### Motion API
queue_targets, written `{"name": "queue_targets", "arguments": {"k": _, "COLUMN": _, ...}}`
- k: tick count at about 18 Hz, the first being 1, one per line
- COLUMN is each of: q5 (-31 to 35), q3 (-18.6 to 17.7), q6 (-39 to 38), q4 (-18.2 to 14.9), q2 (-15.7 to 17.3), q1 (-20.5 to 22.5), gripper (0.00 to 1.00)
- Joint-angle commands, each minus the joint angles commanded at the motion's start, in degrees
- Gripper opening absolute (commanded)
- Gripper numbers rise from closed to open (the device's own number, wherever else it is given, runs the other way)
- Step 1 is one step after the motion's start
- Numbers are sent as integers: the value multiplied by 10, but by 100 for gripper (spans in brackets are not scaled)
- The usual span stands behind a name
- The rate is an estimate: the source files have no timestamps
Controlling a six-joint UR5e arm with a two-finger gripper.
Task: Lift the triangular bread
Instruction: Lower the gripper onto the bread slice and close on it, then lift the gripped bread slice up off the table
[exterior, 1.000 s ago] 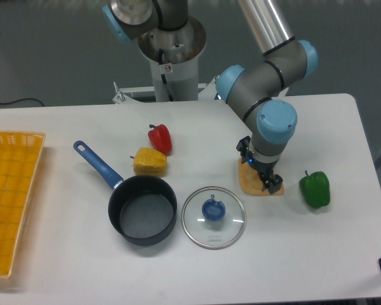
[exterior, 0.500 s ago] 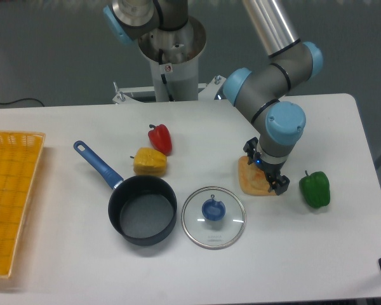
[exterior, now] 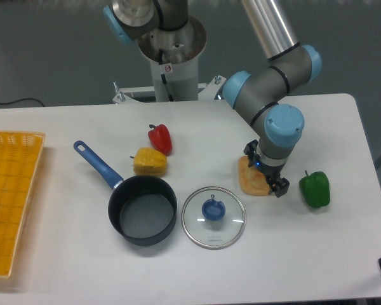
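Note:
The triangular bread (exterior: 249, 180) is a flat orange-tan wedge lying on the white table, right of centre. My gripper (exterior: 265, 169) points straight down onto it. One dark fingertip shows at the bread's far left corner and the other at its near right corner, so the fingers (exterior: 280, 187) straddle the slice. The jaws look open around it and the bread rests on the table. The gripper body hides the right part of the bread.
A green pepper (exterior: 315, 189) lies just right of the gripper. A glass lid (exterior: 213, 216) and a black pan (exterior: 142, 210) with a blue handle sit to the left front. A yellow block food (exterior: 150, 161), a red pepper (exterior: 160, 138) and an orange basket (exterior: 9, 197) lie further left.
The gripper has shifted a little to the right over the bread and settled there. The bread has stayed on the table.

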Motion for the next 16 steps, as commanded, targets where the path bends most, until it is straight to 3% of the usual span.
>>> {"name": "queue_targets", "arguments": {"k": 2, "q5": 0, "q3": 1, "q6": 0, "q4": -1, "q2": 0, "q1": 0, "gripper": 98}}
{"name": "queue_targets", "arguments": {"k": 3, "q5": 0, "q3": 1, "q6": 0, "q4": -1, "q2": 0, "q1": 0, "gripper": 85}}
{"name": "queue_targets", "arguments": {"k": 6, "q5": 2, "q3": 1, "q6": -1, "q4": -4, "q2": -2, "q1": -1, "gripper": 62}}
{"name": "queue_targets", "arguments": {"k": 7, "q5": 2, "q3": 3, "q6": 0, "q4": -4, "q2": -3, "q1": -1, "gripper": 50}}
{"name": "queue_targets", "arguments": {"k": 8, "q5": 3, "q3": 7, "q6": -2, "q4": -5, "q2": -3, "q1": -1, "gripper": 30}}
{"name": "queue_targets", "arguments": {"k": 9, "q5": 4, "q3": 9, "q6": -1, "q4": -7, "q2": -3, "q1": -1, "gripper": 17}}
{"name": "queue_targets", "arguments": {"k": 12, "q5": 4, "q3": 17, "q6": 0, "q4": -11, "q2": 1, "q1": 0, "gripper": 15}}
{"name": "queue_targets", "arguments": {"k": 16, "q5": 4, "q3": 61, "q6": 0, "q4": -76, "q2": 7, "q1": -1, "gripper": 12}}
